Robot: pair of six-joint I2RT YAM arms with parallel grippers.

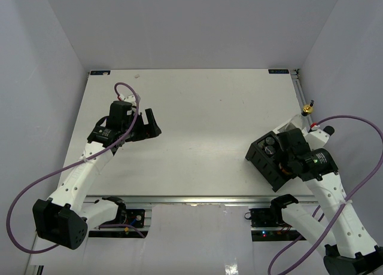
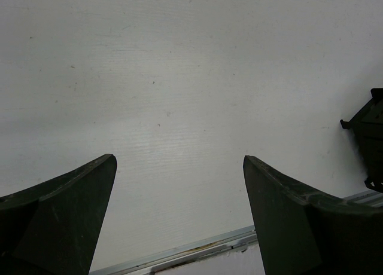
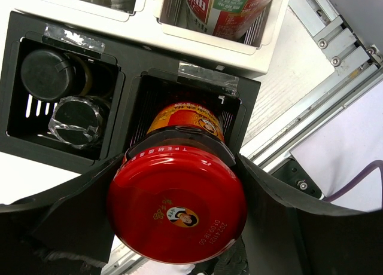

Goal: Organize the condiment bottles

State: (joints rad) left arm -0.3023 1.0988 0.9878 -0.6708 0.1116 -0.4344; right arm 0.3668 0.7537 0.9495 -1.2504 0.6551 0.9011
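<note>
My right gripper (image 3: 176, 197) is shut on the red-capped jar (image 3: 178, 206). It holds the jar in the right compartment of the black box (image 3: 248, 95), with the red cap above the rim. Two small dark black-lidded jars (image 3: 45, 72) (image 3: 78, 119) sit in the left compartment. A bottle with a red-white label (image 3: 230, 6) stands in a white box (image 3: 197, 45) behind it; its cap is black. The gold-topped bottle (image 1: 307, 109) stands by the table's right edge. My left gripper (image 1: 146, 127) (image 2: 179, 167) is open and empty over bare table at the left.
The black box (image 1: 263, 160) and the white box (image 1: 287, 128) sit at the right of the table, under my right arm. The black box's corner (image 2: 368, 137) shows at the right of the left wrist view. A metal rail (image 1: 203, 199) runs along the near edge.
</note>
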